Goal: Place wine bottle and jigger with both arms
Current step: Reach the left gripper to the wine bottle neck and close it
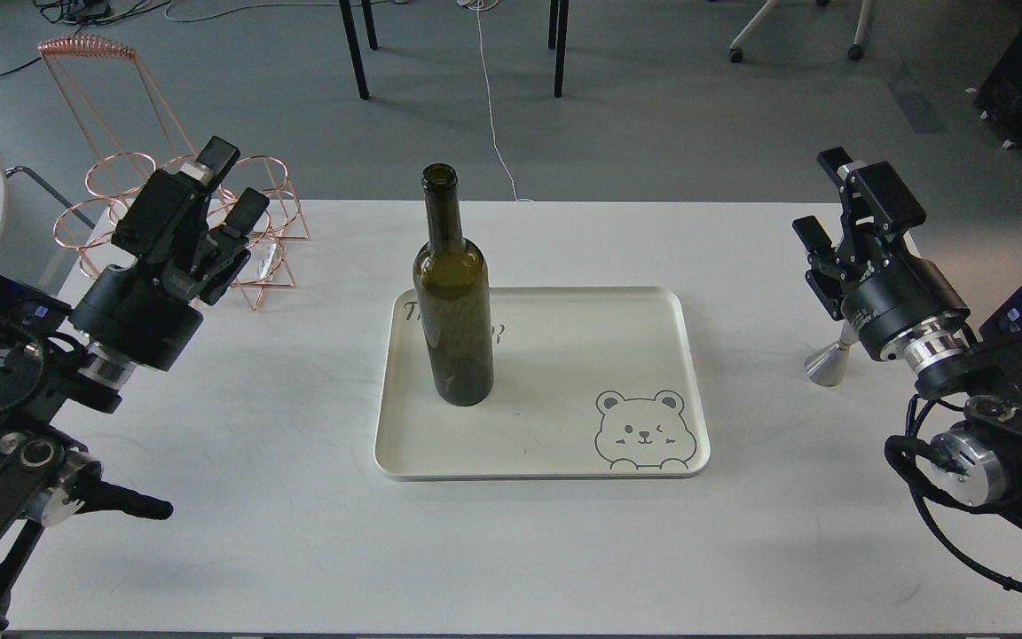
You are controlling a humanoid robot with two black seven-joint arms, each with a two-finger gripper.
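Bottle (453, 293) upright in our tray (555, 461); jigger (826, 362) on table (298, 532); left gripper (231, 191) and right gripper (821, 200) both spread, empty.

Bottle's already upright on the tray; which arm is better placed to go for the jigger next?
Right. The jigger lies on the table beside the right gripper, partly hidden behind that wrist. The left gripper is across the tray, open.

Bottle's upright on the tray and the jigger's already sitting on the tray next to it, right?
Not quite. The wine bottle does stand upright on the tray, but the jigger is off the tray, on the white table to the tray's right, partly hidden behind the right gripper. The head view shows it.
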